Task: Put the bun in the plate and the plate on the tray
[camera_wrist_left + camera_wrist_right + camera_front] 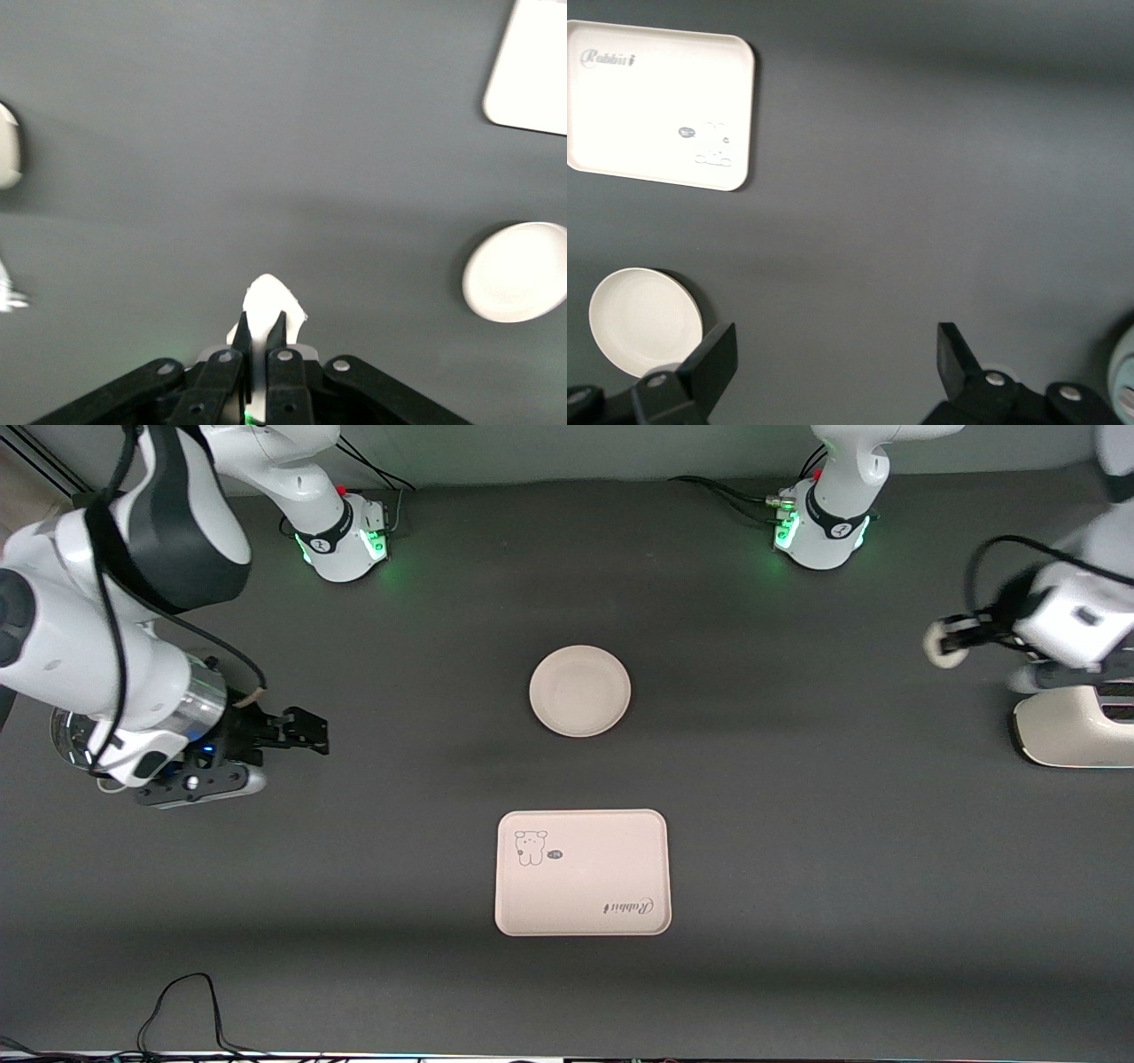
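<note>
We've got the bun [944, 643] clenched in the left gripper [950, 640], frame's right edge; next, carry it over the plate [579, 691]. Right gripper [314, 732] waits, released.

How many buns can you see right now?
1. The bun is gripped in the left hand, up over the table at the left arm's end, not on the plate. The right hand is open and carries none.

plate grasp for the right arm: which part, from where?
Grip the plate by its raised rim, at the edge toward the right arm's end of the table, coming from above. It lies flat and empty, so only the rim offers purchase. The right hand is open.
</note>
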